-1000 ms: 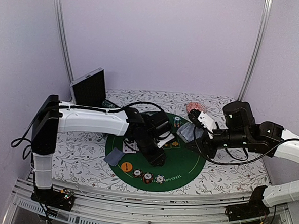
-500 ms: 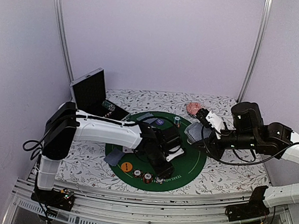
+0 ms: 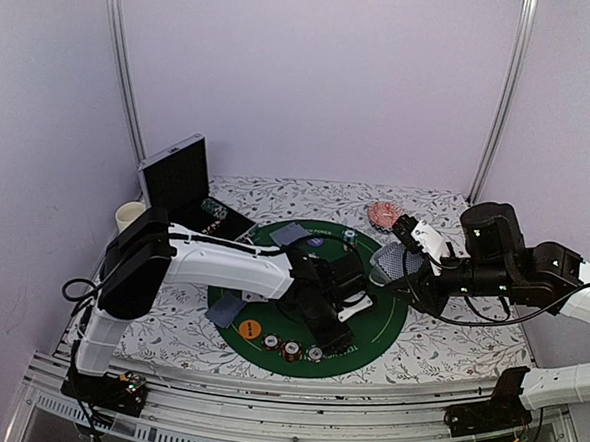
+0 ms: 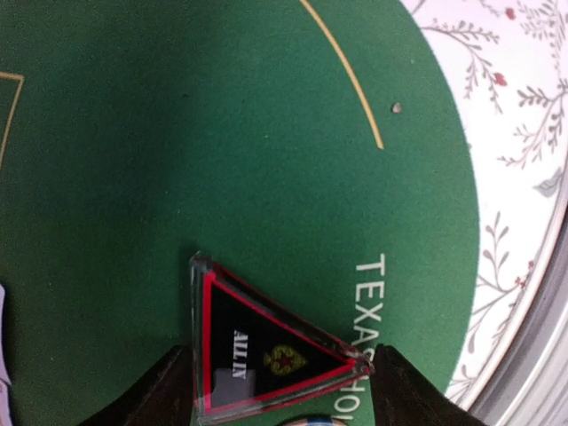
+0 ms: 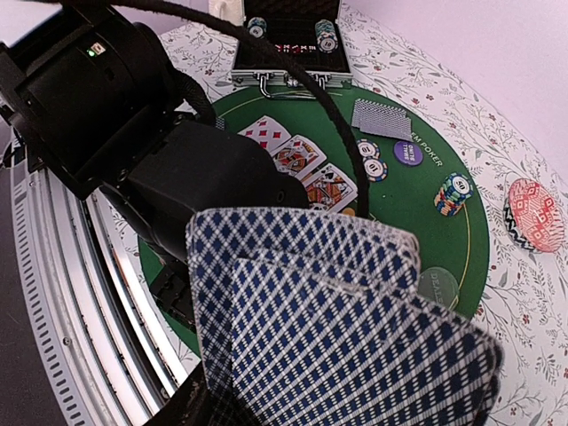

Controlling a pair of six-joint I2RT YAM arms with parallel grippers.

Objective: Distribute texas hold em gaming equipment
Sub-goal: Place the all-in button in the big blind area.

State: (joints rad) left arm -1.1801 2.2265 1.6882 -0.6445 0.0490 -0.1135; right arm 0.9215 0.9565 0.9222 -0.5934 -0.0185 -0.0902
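The triangle marker (image 4: 257, 355) sits pinched in your left gripper (image 4: 282, 377), beside the lettering (image 4: 377, 293) at the near edge of the mat (image 4: 177, 133); whether it touches the mat, you cannot tell; your right gripper (image 3: 404, 273) clasps a fan of cards (image 5: 337, 311) above the mat's right side. Already out: three face-up cards (image 5: 297, 155); face-down cards (image 3: 226, 310) at the left and far seats; chips (image 3: 292, 349) in a near row; an orange disc (image 3: 249, 328), a purple disc (image 5: 408, 153), a pale disc (image 5: 439, 286). The job looks well past halfway; releasing the marker and dealing the fan seem left.
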